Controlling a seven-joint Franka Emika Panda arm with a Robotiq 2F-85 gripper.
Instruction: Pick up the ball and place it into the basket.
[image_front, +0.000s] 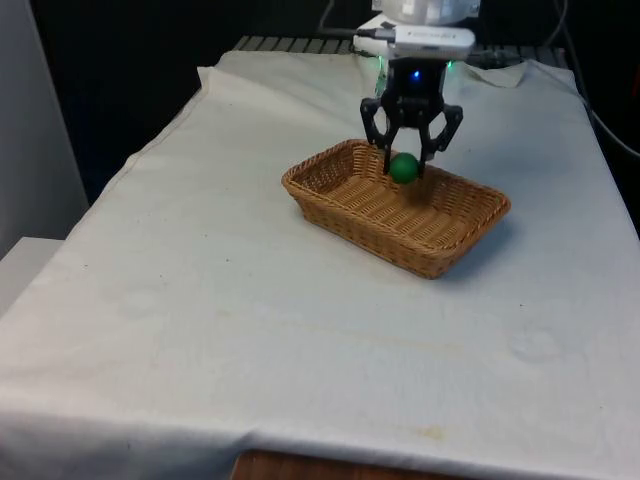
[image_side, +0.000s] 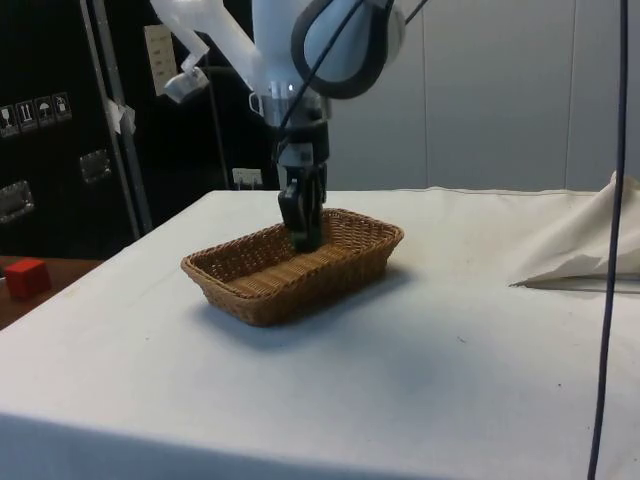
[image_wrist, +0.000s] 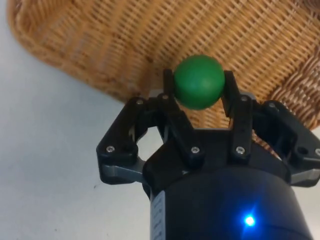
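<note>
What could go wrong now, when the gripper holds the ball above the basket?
The small green ball hangs in the black two-finger gripper near the far rim of the shallow woven wicker basket, so on release it might bounce or roll over the low wall. Lowering further, the fingers could catch that rim.

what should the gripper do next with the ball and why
Probably open the fingers and let go. The gripper holds the green ball over the wicker basket, its fingertips down inside the rim in the side view, so a release should drop it in.
</note>
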